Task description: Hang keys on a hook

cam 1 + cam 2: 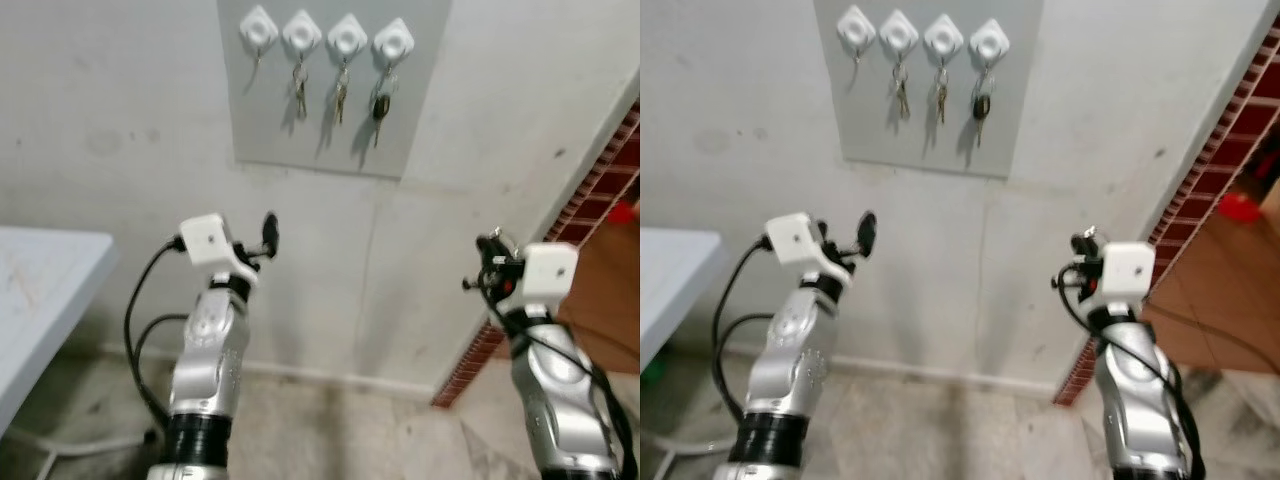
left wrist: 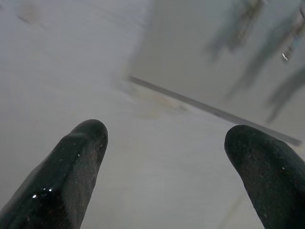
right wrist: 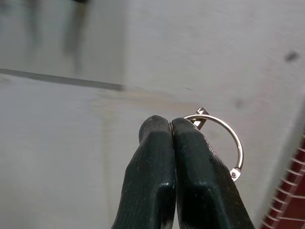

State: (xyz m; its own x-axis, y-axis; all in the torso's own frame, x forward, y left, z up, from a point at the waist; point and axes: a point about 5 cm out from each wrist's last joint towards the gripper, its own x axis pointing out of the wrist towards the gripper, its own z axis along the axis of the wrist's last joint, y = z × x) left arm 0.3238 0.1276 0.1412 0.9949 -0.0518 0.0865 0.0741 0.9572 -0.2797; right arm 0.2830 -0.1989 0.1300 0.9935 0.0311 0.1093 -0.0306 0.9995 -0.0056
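— Nearest to the camera are both forearms, raised in front of the wall. What's each one doing?

— Starting on the left: I've got the left gripper (image 1: 268, 236) up, below and to the left of the grey board (image 1: 262, 110), fingers (image 2: 71, 171) spread wide with nothing between them. A white desk (image 1: 40, 290) sits off to the left of that arm.

— And the right?

— I have the right gripper (image 3: 170, 125) pinched tight on a key ring (image 3: 224, 143); the loop pokes out just past the fingertips. I can't make out any keys hanging from it, so I'd judge they sit behind the fingers.

— How far along are we?

— Not hung yet. On the board, well above both sets of fingers, are four white hooks. The leftmost hook (image 1: 258, 28) looks empty; the other three carry keys (image 1: 341, 95). I judge the ring is picked up, and what's left is raising the right arm and crossing leftward to the free hook.

— Pose?

— Both elbows bent, wrists pointing at the wall, roughly level with each other.
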